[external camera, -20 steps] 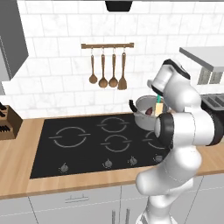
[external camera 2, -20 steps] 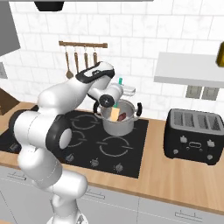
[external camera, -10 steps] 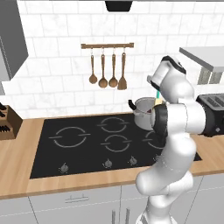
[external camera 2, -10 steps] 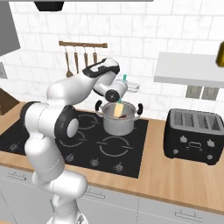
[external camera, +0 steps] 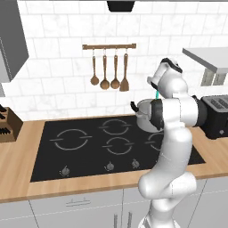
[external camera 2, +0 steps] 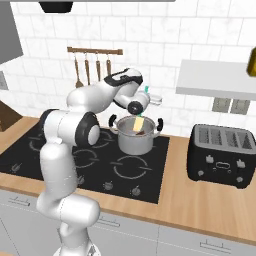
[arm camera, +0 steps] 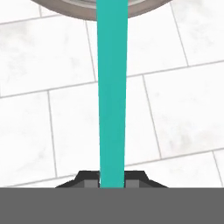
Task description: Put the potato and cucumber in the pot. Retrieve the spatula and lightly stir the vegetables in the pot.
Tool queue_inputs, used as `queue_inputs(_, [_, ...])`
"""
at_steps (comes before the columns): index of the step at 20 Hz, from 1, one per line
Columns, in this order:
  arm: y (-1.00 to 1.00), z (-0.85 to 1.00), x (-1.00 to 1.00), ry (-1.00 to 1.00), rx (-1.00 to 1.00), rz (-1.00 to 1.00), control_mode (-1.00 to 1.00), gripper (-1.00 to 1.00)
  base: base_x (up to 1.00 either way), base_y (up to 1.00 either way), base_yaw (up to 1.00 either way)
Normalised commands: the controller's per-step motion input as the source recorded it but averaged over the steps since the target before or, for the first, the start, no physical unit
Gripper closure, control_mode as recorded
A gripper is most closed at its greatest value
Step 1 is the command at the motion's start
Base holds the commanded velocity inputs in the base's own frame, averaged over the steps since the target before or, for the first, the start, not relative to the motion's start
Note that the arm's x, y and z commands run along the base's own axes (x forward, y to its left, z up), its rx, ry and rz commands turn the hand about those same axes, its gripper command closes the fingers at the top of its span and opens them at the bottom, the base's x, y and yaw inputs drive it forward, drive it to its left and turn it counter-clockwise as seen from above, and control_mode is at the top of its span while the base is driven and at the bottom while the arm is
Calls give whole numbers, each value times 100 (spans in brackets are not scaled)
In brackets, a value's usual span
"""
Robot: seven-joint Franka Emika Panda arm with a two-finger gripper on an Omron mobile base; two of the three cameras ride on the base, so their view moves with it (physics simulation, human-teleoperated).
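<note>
The steel pot [external camera 2: 134, 143] stands on the back right burner of the cooktop [external camera 2: 90, 160]; the arm covers most of the pot [external camera: 143, 116] in the left base view. My gripper [external camera 2: 151, 96] hangs above the pot's far rim, shut on the teal handle of the spatula [external camera 2: 138, 124], whose pale tan blade dips into the pot. Seen from the hand, the gripper [arm camera: 112, 180] clamps that teal handle [arm camera: 112, 87], which runs straight toward the pot rim [arm camera: 83, 12]. Potato and cucumber are hidden; I cannot make them out inside the pot.
Several wooden utensils hang on a wall rack [external camera: 109, 46] behind the cooktop. A black toaster [external camera 2: 224, 154] sits on the counter to the right, under a white shelf [external camera 2: 215, 80]. A knife block [external camera: 6, 125] stands far left. The tiled wall is close behind the hand.
The hand has swung up and back toward the wall over the pot, carrying the spatula; its blade has shifted slightly inside the pot. The pot stays put.
</note>
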Motion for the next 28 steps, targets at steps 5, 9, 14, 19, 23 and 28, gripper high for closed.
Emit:
queue_inputs(5, [0,-65,50,0,0,0,-100,100,0,0,0])
queue_inputs(9, [0,-61,24,0,-1,0,-100,100,0,0,0])
queue_inputs(14, [0,-71,24,0,-5,0,-100,100,0,0,0])
queue_inputs(19, [0,-52,6,-4,-2,0,-100,100,0,0,0])
queue_inputs(23, [-1,-1,-14,3,0,0,-100,100,0,0,0])
queue_inputs(28, [-2,14,-37,37,0,0,-100,100,0,0,0])
